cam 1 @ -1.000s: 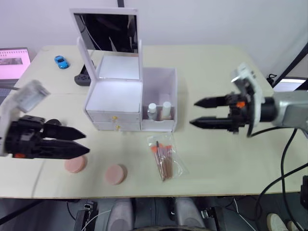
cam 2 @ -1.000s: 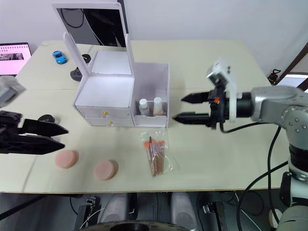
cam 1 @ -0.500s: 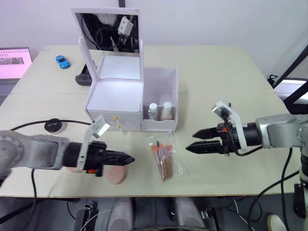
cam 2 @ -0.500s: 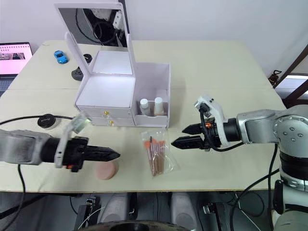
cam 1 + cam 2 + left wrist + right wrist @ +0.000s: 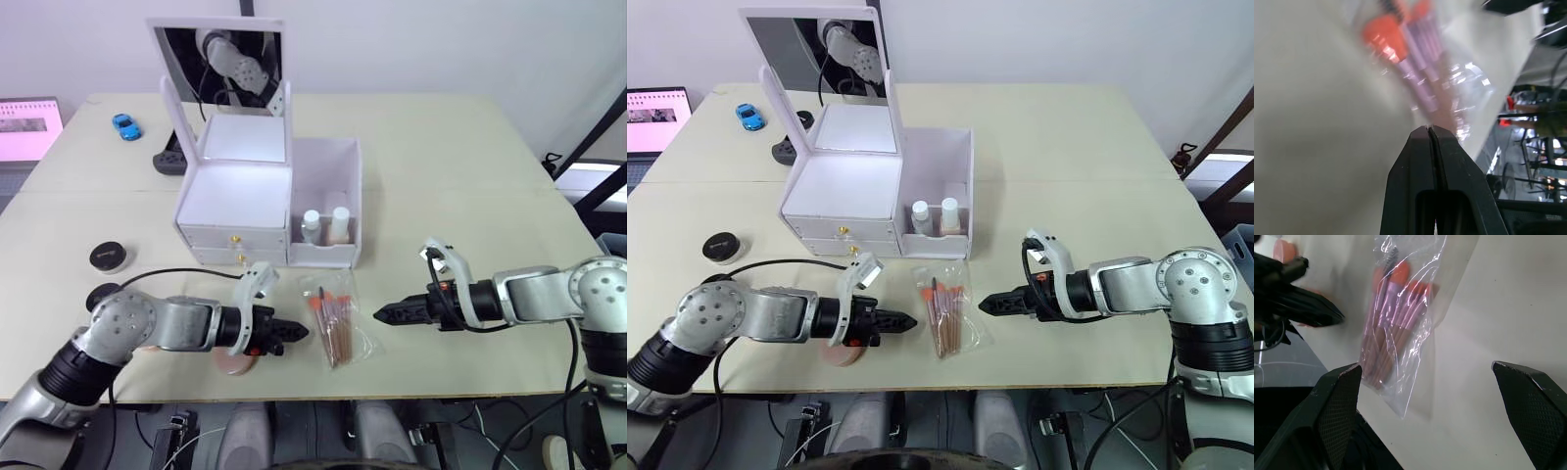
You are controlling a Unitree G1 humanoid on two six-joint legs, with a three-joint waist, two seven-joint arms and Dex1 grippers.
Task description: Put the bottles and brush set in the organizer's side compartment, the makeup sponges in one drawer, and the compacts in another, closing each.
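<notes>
Left pincer (image 5: 297,333) and right pincer (image 5: 384,315) flanking brush set (image 5: 334,318).

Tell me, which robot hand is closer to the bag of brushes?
Left. The left gripper, fingers shut, points at the brush set from just beside the bag's edge. The right gripper, fingers open, is a bit farther off on the other side.

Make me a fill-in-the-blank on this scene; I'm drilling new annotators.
1. The left gripper is ____.
2. The right gripper is ____.
3. Between the two grippers lies the bagged ____ set.
4. Two bottles stand in the organizer's ____ compartment.

Missing words: shut; open; brush; side
</notes>
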